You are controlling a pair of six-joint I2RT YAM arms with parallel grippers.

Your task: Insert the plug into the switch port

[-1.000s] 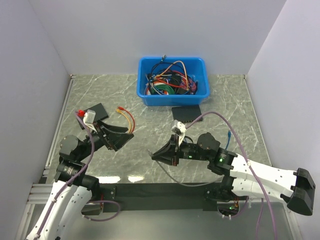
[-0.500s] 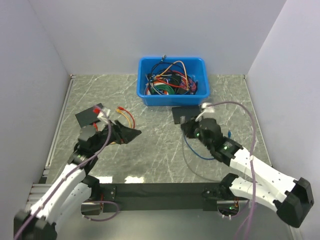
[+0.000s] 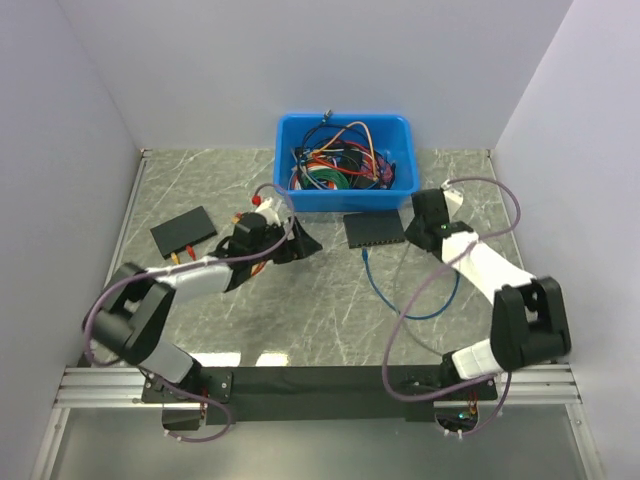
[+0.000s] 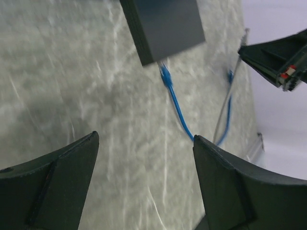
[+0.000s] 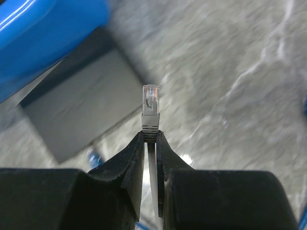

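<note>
We see the right end effector point(image 5: 150, 136) closed tightly on the plug point(image 5: 150, 98). Its fingers pinch the grey boot, and the clear connector stands free just past the fingertips. It is held in the air above the surface point(image 3: 300, 320), off the right end of the switch point(image 3: 375, 230) and apart from it. In the right wrist view the connector points up the picture, past the right side of the black box. The switch lies flat just in front of the blue bin point(image 3: 345, 120), which holds a tangle of coloured wires. We can make out a row of small ports along its dark edge. The blue cable point(image 3: 385, 298) loops over the surface in front of the switch and rises towards the right arm. One blue-booted end lies right against the switch's near edge, and we cannot tell whether it sits in a socket. The left end effector point(image 4: 145, 139) has its fingers spread wide and holds nothing. It hangs above the surface just left of the switch, near the bin's front left corner. A second flat black box point(image 3: 183, 230) rests well to the left.
</note>
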